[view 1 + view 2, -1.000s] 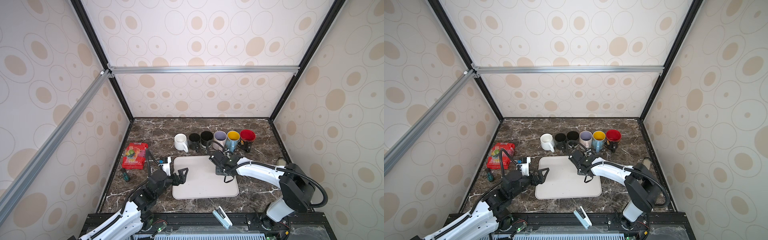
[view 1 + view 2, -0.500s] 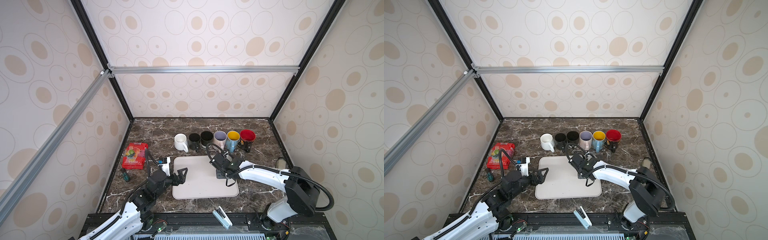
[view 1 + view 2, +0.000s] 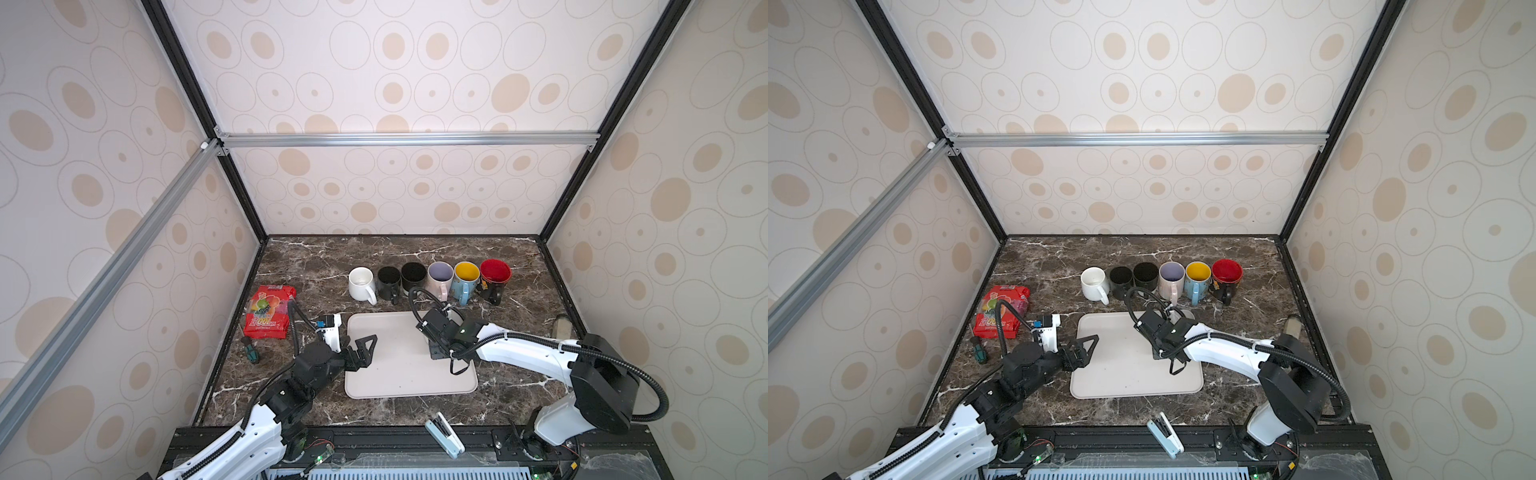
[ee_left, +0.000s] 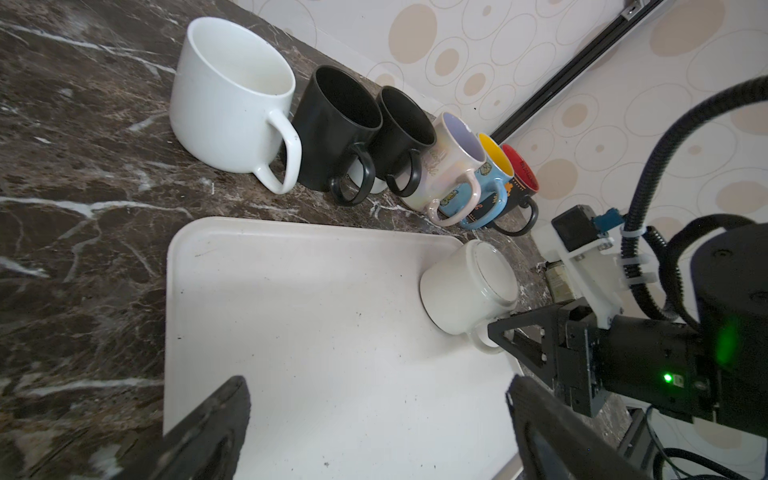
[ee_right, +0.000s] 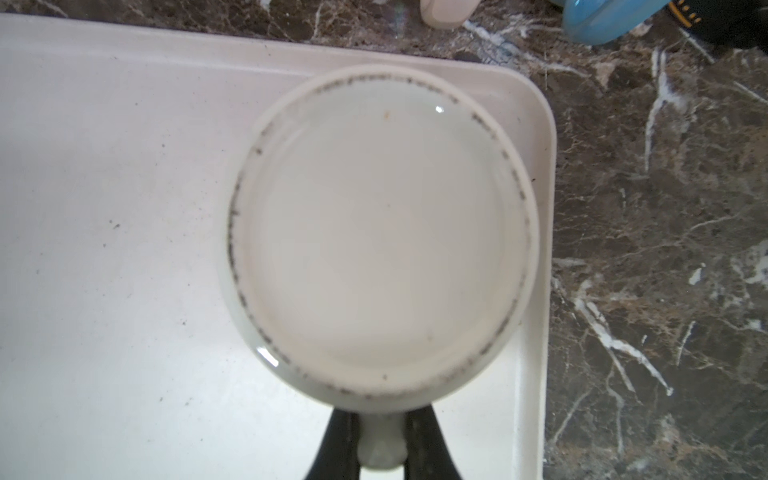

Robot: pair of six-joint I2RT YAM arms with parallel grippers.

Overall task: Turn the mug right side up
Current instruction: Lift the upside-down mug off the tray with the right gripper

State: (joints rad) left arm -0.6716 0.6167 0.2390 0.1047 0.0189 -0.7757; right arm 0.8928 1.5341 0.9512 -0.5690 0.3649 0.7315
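A white mug (image 4: 469, 286) stands upside down, base up, in the tray's far right corner, and its base fills the right wrist view (image 5: 382, 232). My right gripper (image 5: 382, 432) is shut on the mug's handle (image 5: 382, 451), one black finger on each side. In both top views the right gripper (image 3: 437, 352) (image 3: 1160, 353) and wrist hide most of the mug. My left gripper (image 3: 365, 349) (image 4: 376, 386) hovers open over the tray's left edge, holding nothing.
The beige tray (image 3: 399, 374) lies mid-table. Behind it stands a row of upright mugs, from white (image 3: 361, 282) to red (image 3: 494, 274). A red snack packet (image 3: 268, 311) and a screwdriver (image 3: 249, 347) lie left. A small jar (image 3: 561, 326) stands right, and a white clip (image 3: 444, 432) lies at the front edge.
The right arm has shifted slightly left and nearer over the tray corner, its gripper staying shut. The left arm has not moved.
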